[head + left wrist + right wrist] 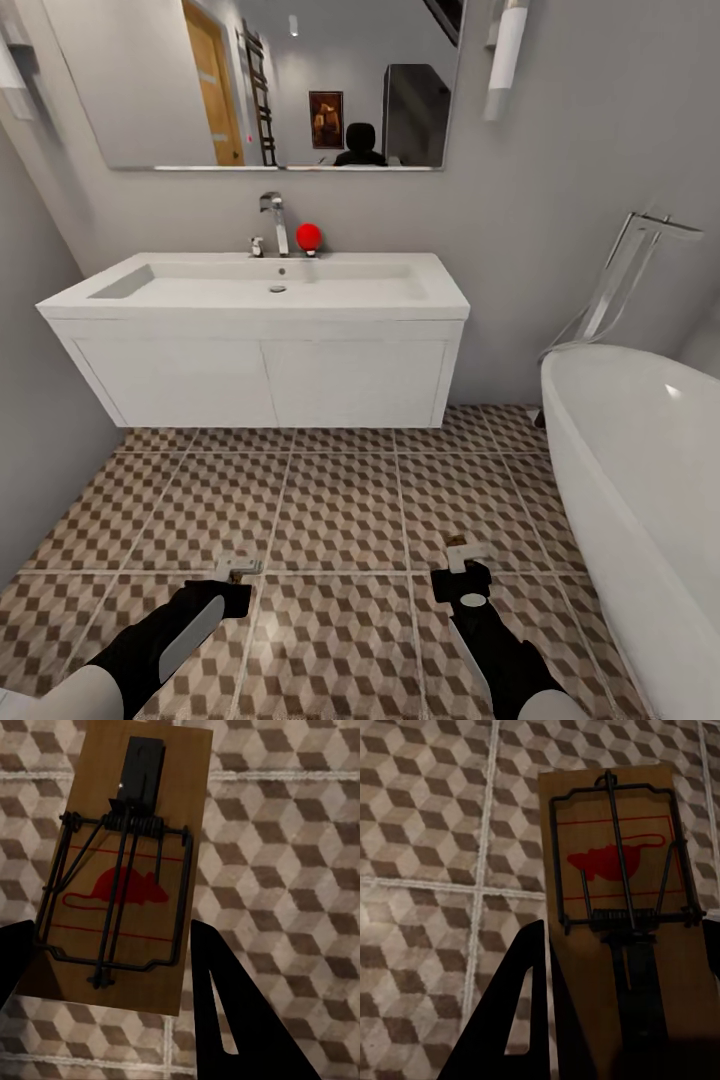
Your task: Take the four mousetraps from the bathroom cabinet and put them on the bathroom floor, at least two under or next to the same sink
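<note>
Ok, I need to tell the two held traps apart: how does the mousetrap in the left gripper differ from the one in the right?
The left mousetrap is gripped at the end by its wire bar's far side, its black plate pointing away from the left gripper. The right mousetrap is gripped at the plate end by the right gripper. Both are brown boards with a red mouse print, held over the bathroom floor.

Each mousetrap [127, 870] is a matt brown wooden board with a fine grain, carrying dark metal wire and a flat red printed mouse; the second mousetrap [622, 892] looks the same. The bathroom floor [340, 500] is smooth tile in a brown, beige and white cube print with pale grout. The bathroom sink [260, 330] is smooth white, its faucet [274, 215] shiny chrome. The bathtub [640, 470] is glossy white.
</note>
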### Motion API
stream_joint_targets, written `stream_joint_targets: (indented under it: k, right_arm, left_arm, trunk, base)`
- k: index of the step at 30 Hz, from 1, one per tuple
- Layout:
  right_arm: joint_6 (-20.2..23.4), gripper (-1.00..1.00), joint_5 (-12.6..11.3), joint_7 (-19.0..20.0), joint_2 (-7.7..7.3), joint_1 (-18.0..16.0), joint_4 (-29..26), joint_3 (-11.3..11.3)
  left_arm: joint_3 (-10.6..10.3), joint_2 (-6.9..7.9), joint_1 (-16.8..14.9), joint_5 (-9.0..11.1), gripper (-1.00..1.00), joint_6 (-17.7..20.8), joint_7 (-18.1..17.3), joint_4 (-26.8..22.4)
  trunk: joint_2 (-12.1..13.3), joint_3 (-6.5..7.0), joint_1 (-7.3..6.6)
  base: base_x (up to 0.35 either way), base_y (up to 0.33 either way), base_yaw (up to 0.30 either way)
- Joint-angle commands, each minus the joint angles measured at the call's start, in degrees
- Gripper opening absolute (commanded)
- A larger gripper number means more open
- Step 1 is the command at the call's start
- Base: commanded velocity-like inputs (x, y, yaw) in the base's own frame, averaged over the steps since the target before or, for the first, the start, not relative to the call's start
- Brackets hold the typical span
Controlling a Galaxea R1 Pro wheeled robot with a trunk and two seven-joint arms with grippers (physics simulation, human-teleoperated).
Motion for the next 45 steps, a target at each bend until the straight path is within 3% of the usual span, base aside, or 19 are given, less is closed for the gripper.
stream_joint_targets:
  k: [1, 33, 39, 43, 45]
  right_arm:
    - [0.54, -1.0, 0.52, -0.19, -0.01, -0.02, -0.09, 0.18]
    - [0.54, -1.0, 0.52, -0.05, -0.01, -0.02, -0.08, 0.19]
    - [0.5, -1.0, 0.52, 1.88, -0.01, -0.02, -0.07, 0.19]
    - [0.47, -1.0, 0.52, 3.1, -0.01, -0.02, 0.08, 0.19]
    - [0.46, -1.0, 0.52, 3.41, -0.12, -0.02, 0.22, 0.19]
  left_arm:
    - [-0.37, 0.08, -0.07, 0.38, -1.0, 0.13, 0.59, -0.13]
    - [-0.37, 0.08, -0.06, 0.38, -1.0, 0.04, 0.19, 0.12]
    - [-0.37, 0.13, -0.07, 0.38, -1.0, -0.16, 0.12, 0.16]
    - [-0.37, 0.19, -0.07, 0.38, -1.0, -2.6, 0.04, 0.21]
    - [-0.37, 0.24, 0.06, 0.38, -1.0, -7.07, -0.01, 0.13]
  trunk:
    - [-0.44, -0.33, 0.22]
    - [-13.28, -9.02, 7.25]
    - [-15.68, -10.65, 8.56]
    - [-17.29, -11.73, 9.44]
    - [-18.09, -12.27, 9.88]
  base:
    - [0.0, 0.0, 0.0]
    - [0.0, 0.0, 0.0]
    - [0.0, 0.0, 0.0]
    - [0.0, 0.0, 0.0]
    - [0.0, 0.0, 0.0]
